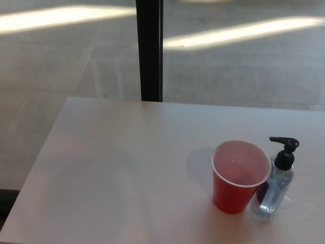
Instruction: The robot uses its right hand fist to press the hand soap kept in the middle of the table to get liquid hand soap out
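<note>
Ahead of me lies a pale table [117, 168], its far edge running across the middle of my view. On it, at about four o'clock from the centre, stands a red cup [237, 179], upright, its mouth open toward me and its inside pale pink with a white rim. It casts a soft shadow to its nine o'clock side. Beyond the table, at twelve o'clock, a dark vertical post [150, 50] rises from the grey floor [61, 66], where bright bands of light streak across.

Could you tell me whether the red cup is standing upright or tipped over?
Upright: the red cup stands on its base on the table, its open mouth facing up.
</note>
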Available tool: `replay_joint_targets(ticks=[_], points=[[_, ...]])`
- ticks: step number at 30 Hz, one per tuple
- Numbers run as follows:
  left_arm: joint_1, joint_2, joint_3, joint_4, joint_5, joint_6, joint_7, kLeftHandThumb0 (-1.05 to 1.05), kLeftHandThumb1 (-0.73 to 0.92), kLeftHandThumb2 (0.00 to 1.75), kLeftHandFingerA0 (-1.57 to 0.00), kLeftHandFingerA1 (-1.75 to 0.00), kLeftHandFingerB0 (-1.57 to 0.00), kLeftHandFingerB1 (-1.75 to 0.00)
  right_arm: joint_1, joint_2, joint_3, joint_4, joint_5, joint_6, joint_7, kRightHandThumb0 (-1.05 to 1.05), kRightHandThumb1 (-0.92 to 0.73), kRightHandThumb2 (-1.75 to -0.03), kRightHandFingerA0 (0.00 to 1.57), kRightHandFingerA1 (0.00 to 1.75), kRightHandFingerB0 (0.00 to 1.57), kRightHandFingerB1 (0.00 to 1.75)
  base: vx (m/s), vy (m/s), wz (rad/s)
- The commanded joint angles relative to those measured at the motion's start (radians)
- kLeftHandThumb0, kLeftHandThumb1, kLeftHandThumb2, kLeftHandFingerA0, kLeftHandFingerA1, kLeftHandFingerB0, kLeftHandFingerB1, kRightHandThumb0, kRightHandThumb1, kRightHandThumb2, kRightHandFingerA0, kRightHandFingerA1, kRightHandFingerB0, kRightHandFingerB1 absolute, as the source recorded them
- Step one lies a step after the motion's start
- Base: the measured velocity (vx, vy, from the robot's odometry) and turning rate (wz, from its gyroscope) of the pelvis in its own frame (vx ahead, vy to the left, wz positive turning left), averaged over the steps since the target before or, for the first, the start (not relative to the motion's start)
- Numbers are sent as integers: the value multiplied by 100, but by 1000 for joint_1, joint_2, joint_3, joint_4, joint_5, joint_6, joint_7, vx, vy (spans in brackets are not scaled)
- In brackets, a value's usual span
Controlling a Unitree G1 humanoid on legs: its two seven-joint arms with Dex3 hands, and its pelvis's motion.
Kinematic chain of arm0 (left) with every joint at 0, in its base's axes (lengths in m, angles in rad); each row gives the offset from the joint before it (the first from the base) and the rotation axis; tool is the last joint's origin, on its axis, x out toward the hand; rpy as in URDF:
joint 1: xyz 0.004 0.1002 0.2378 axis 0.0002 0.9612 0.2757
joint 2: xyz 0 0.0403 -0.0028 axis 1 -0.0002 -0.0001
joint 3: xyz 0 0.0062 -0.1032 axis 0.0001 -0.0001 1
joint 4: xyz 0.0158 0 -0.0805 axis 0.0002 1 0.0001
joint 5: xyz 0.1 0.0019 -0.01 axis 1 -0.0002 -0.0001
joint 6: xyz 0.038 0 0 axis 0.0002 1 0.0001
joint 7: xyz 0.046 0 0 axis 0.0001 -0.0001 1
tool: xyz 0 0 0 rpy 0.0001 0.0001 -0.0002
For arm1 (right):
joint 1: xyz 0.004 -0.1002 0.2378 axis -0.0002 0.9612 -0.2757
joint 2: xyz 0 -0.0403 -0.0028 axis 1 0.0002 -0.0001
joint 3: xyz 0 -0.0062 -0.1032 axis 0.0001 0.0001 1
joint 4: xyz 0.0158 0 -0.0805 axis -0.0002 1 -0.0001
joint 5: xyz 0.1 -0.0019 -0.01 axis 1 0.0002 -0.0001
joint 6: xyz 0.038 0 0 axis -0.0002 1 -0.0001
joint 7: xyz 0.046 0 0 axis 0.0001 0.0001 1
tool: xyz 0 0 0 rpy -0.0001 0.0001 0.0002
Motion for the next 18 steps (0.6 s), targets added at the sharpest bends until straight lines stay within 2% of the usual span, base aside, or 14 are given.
replay_joint_targets(ticks=[1, 2, 4, 9, 11, 12, 14, 15, 16, 18], points=[[9, 12, 0, -4, -8, 2, 11, -55, 81, 64, -72, -57, -55, -50, 59, -13, 57, -41, -22, 53, 68, -39, -57, -107, 61, 89, 24, 64, 0, 0, 0], [17, 12, -2, 1, -6, -1, 11, -55, 81, 64, -73, -57, -54, -49, 80, -10, 64, -64, -21, 67, 60, -41, -56, -107, 66, 92, 21, 62, 0, 0, 0], [18, 14, -9, 7, 1, 3, 21, -56, 80, 64, -74, -56, -61, -52, 96, -8, 73, -85, -12, 75, 72, -40, -59, -108, 60, 88, 20, 62, 0, 0, 0], [34, 8, -5, 1, -9, -4, 17, -56, 81, 64, -76, -58, -59, -53, 101, -4, 67, -95, -1, 83, 70, -40, -58, -107, 66, 93, 24, 64, 0, 0, 0], [41, 8, -2, -1, -14, -15, 4, -55, 82, 64, -73, -56, -57, -52, 103, -6, 76, -91, -13, 71, 87, -41, -58, -108, 63, 90, 23, 63, 0, 0, 0], [46, 8, 0, -2, -16, -14, 4, -55, 81, 64, -72, -56, -57, -52, 108, -8, 79, -90, -17, 69, 94, -42, -72, -81, 59, 108, 25, 67, 0, 0, 0], [50, 5, 12, -5, -28, -8, 8, -54, 81, 64, -70, -56, -55, -51, 113, -10, 77, -83, -12, 68, 111, -41, -72, -81, 55, 107, 22, 66, 0, 0, 0], [53, 5, 12, -16, -28, -10, -3, -54, 82, 65, -67, -56, -53, -51, 109, -18, 92, -89, -31, 72, 105, -43, -73, -79, 60, 104, 21, 65, 0, 0, 0], [51, 5, 14, -14, -29, -5, 1, -55, 81, 65, -67, -55, -52, -49, 107, -20, 92, -82, -33, 69, 110, -43, -73, -79, 61, 109, 22, 65, 0, 0, 0], [47, 4, 15, -11, -26, -1, 16, -54, 81, 64, -68, -55, -54, -50, 101, -17, 79, -83, -17, 71, 116, -41, -73, -81, 54, 102, 22, 68, 0, 0, 0]])
